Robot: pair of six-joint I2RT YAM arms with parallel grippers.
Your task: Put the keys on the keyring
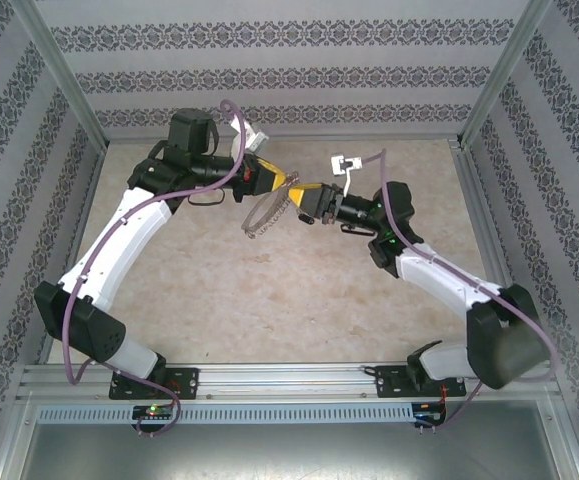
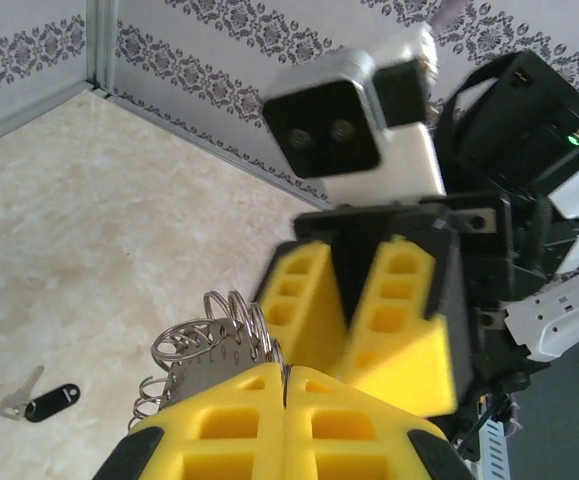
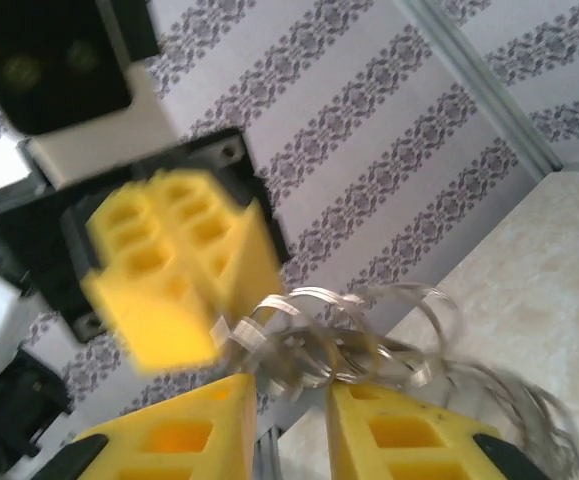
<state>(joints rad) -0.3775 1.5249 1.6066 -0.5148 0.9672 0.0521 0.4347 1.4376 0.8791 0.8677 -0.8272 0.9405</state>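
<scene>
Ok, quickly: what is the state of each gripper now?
Left gripper: shut on the keyring.
Right gripper: jaws slightly apart beside the keyring; empty.

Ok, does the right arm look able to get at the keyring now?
Probably yes. The left claw holds the keyring up off the table, its rim sticking out free, and the right claw is at it, both fingers on the same side of the rim. They do not pinch it.
</scene>
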